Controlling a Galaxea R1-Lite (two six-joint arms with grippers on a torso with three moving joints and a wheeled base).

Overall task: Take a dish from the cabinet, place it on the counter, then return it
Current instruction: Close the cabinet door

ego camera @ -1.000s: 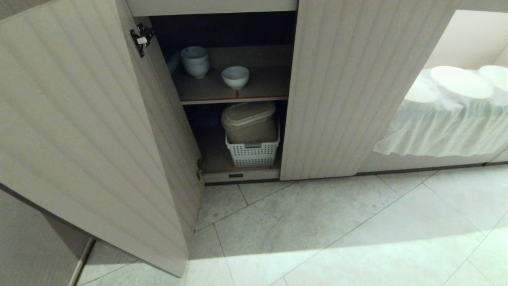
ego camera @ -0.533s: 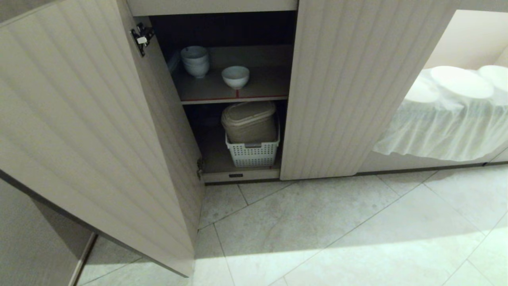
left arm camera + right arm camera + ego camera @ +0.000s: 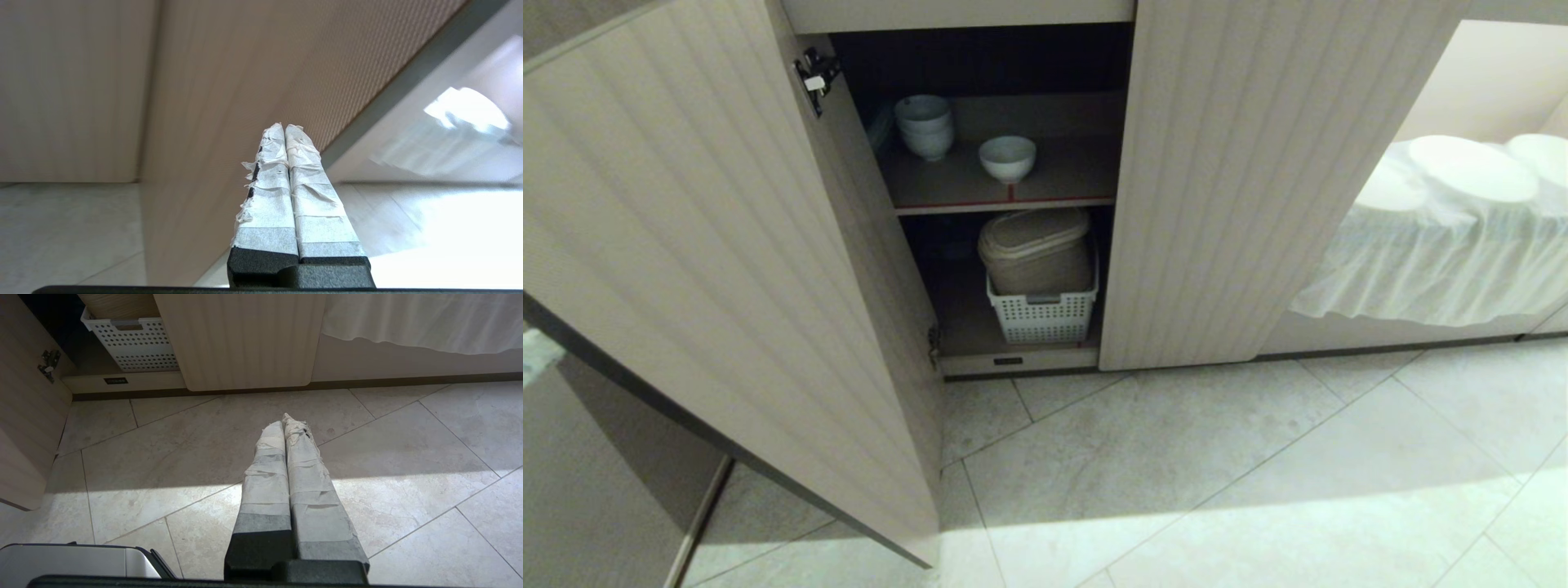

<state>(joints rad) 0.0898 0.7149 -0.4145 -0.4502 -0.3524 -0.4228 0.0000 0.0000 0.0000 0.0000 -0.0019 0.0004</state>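
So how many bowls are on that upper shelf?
3 visible at least: one single bowl near the front, and a nested stack of about two behind it to the left; more may be hidden.

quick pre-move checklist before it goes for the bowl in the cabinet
1. Left cabinet door swung open: ok, the shelves show past it.
2. Single white bowl upright on the upper shelf, apart from the stacked bowls: ok.
3. Space around the bowl for a grip: ok, bare shelf to its right.
4. Left pincer ready to grasp: not ok, shut and empty, beside the door's face.
5. Right pincer out of the way: ok, shut, over the floor tiles.
6. Counter free for the bowl: cannot tell, not in view.
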